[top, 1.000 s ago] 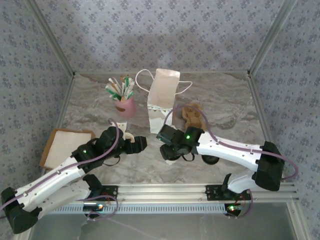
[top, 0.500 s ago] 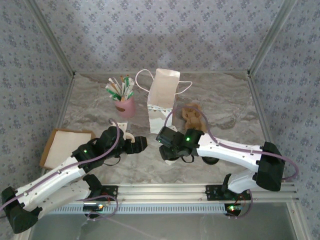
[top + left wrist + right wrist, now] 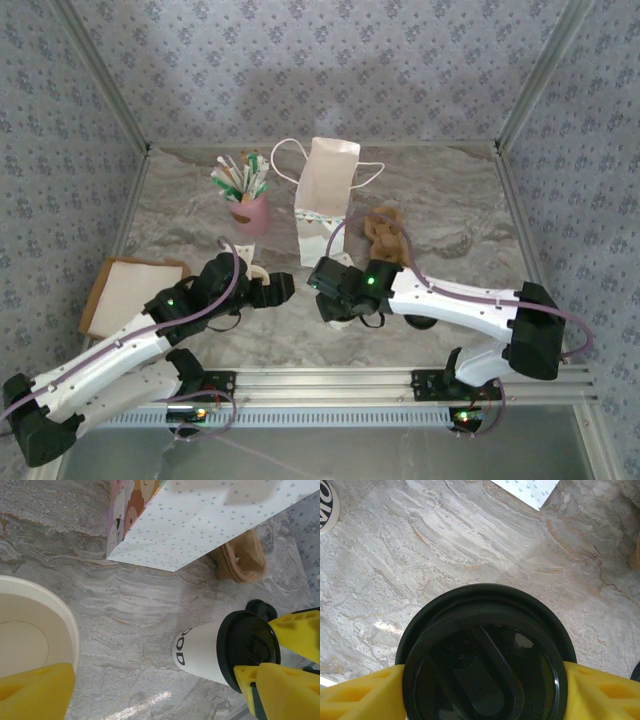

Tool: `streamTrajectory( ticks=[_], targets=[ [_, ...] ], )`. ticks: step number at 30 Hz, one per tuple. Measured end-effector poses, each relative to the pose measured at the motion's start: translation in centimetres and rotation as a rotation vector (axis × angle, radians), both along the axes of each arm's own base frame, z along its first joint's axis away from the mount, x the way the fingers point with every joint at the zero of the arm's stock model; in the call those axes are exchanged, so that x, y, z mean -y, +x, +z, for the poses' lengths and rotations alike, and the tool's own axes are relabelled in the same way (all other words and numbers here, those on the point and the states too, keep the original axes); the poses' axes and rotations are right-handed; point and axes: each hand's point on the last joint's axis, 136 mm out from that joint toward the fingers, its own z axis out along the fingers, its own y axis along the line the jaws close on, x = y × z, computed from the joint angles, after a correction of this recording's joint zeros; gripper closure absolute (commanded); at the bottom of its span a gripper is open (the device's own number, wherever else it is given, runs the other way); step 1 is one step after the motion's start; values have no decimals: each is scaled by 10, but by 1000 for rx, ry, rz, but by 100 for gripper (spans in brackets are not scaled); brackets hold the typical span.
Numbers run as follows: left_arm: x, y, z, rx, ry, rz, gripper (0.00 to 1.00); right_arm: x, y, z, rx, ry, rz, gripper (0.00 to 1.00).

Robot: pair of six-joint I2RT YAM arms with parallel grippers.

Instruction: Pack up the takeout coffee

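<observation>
The coffee cup (image 3: 197, 655), a white paper cylinder with black lettering, stood on the grey-veined marble desk (image 3: 450, 200), just in front of the paper bag (image 3: 325, 195). Its glossy black lid (image 3: 485, 655) was round and domed, with a raised bar across the top. The right fingers (image 3: 360, 695), blocky yellow pads with a ribbed look, were closed about that lid, one pressed to each side with no gap I could see.

The left fingers (image 3: 30, 692) were spread wide with bare marble between them. A second cup (image 3: 30, 625), cream and lidless with a thick rolled rim, sat against the near pad, not clamped.

The bag stood upright and open, a tall flat-sided thing of matte white paper dotted with tiny blue hearts, its side panel printed with cartoon animals, thin cord handles looping out at either side. To its right lay a lumpy tan object (image 3: 383, 230), soft-looking and creased. To its left a small pink pot (image 3: 251, 214) bristled with thin sticks (image 3: 240, 178). A flat brown card (image 3: 130, 290) lay at the desk's left edge.
</observation>
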Motion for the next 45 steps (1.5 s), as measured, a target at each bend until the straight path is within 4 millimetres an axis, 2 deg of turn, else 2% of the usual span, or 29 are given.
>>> streamTrajectory(
  ticks=[7, 13, 21, 32, 38, 45],
  targets=[
    [0, 0, 0, 0, 0, 0, 7, -1, 0, 0, 17, -12, -5, 24],
    [0, 0, 0, 0, 0, 0, 7, -6, 0, 8, 6, -18, -2, 21],
    [0, 0, 0, 0, 0, 0, 7, -11, -12, 11, -66, -43, 41, 16],
    [0, 0, 0, 0, 1, 0, 8, -10, -18, 15, -100, -58, 60, 7],
    [3, 0, -12, -36, 33, -9, 12, -13, -16, 23, -90, -48, 78, 3],
    [7, 0, -20, -64, 51, -19, 14, -14, -13, 23, -99, -29, 78, 3]
  ],
)
